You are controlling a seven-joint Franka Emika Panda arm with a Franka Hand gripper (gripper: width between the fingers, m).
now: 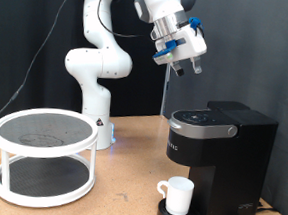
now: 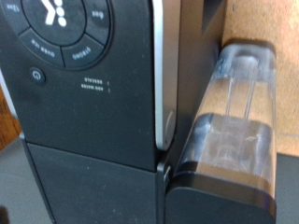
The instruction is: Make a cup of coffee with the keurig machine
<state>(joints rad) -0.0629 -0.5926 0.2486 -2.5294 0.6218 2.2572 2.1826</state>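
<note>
The black keurig machine [image 1: 217, 153] stands at the exterior view's right with its lid down. The white cup [image 1: 177, 195] sits on the machine's round drip base, under the spout, handle to the exterior view's left. My gripper [image 1: 185, 63] hangs in the air well above the machine's top panel, apart from it, with nothing seen between its fingers. The wrist view looks down on the machine's black button panel [image 2: 70, 37] and its clear water tank [image 2: 229, 117]; my fingers do not show there.
A white two-tier round rack [image 1: 44, 155] stands at the exterior view's left on the wooden table [image 1: 127, 201]. The robot's white base [image 1: 94, 104] is behind it. A black curtain closes the back.
</note>
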